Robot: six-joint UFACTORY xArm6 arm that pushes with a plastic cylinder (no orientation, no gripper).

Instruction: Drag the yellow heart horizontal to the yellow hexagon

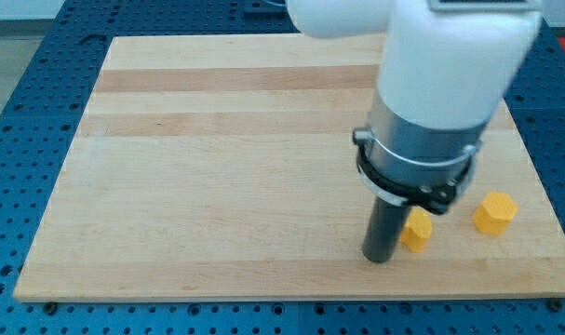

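The yellow heart (417, 230) lies on the wooden board near the view's bottom right, partly hidden by the rod. The yellow hexagon (495, 212) lies to its right, a short gap away and slightly higher in the view. My tip (379, 260) rests on the board just left of the yellow heart, touching or almost touching its left side. The arm's white and grey body covers the board above the heart.
The wooden board (217, 167) lies on a blue perforated table (21, 112). The board's bottom edge runs close below my tip and both blocks, and its right edge is close to the hexagon.
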